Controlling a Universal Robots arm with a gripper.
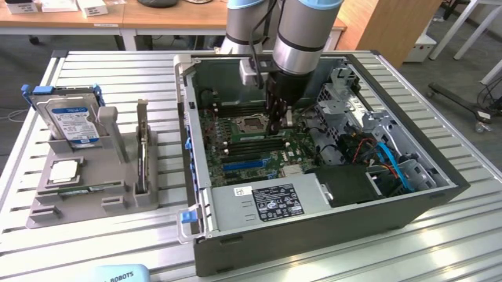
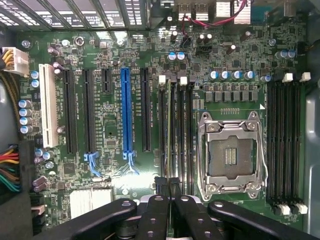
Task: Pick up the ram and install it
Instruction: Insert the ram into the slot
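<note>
A thin green ram stick (image 1: 88,190) lies flat in the grey parts tray (image 1: 47,214) at the exterior view's left. My gripper (image 1: 278,130) hangs inside the open computer case (image 1: 314,229), low over the motherboard beside the empty processor socket (image 1: 253,124). In the wrist view my gripper (image 2: 167,184) is shut, its dark fingertips (image 2: 160,183) pressed together on another thin green ram stick. They sit at the near end of the black memory slots (image 2: 176,130) next to the socket (image 2: 231,152). The held stick runs as a pale narrow strip along one slot; I cannot tell whether it is seated.
The tray also holds a hard drive (image 1: 72,120), a square silver processor (image 1: 64,171) and a tall dark upright card (image 1: 141,154). Inside the case are a power supply (image 1: 263,202), drive cages (image 1: 345,94), blue and red cables (image 1: 392,164) and a second bank of slots (image 2: 286,145).
</note>
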